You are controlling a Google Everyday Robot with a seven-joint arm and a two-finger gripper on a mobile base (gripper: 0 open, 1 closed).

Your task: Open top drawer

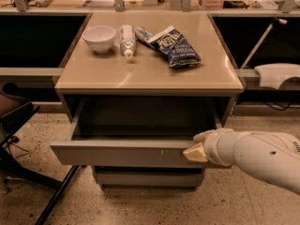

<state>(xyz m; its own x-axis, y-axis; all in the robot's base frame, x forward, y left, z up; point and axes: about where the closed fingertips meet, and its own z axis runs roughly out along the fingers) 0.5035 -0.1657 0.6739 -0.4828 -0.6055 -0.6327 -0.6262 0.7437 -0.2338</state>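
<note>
Inspection of the drawer cabinet (140, 76), camera view.

**Position of the item:** The top drawer (122, 153) stood pulled well out from under the cabinet top, its shallow grey interior exposed and its front panel forward of the slimmer drawer front (147, 177) below.

**Gripper:** The gripper (197, 145) was at the right end of the front panel, at its upper edge. One finger (193, 154) lay against the outer face and the other reached over the edge to the inside. They appeared clamped on the panel.

**Step in hand:** The pull itself, judged near its end.

**Next move:** A short, straight draw towards the camera if more opening is wanted, then release. An off-centre grip could skew the drawer.

**Other items:** A bowl (99, 37), a tube (127, 39) and a snack bag (176, 48) lay on the cabinet top.
</note>
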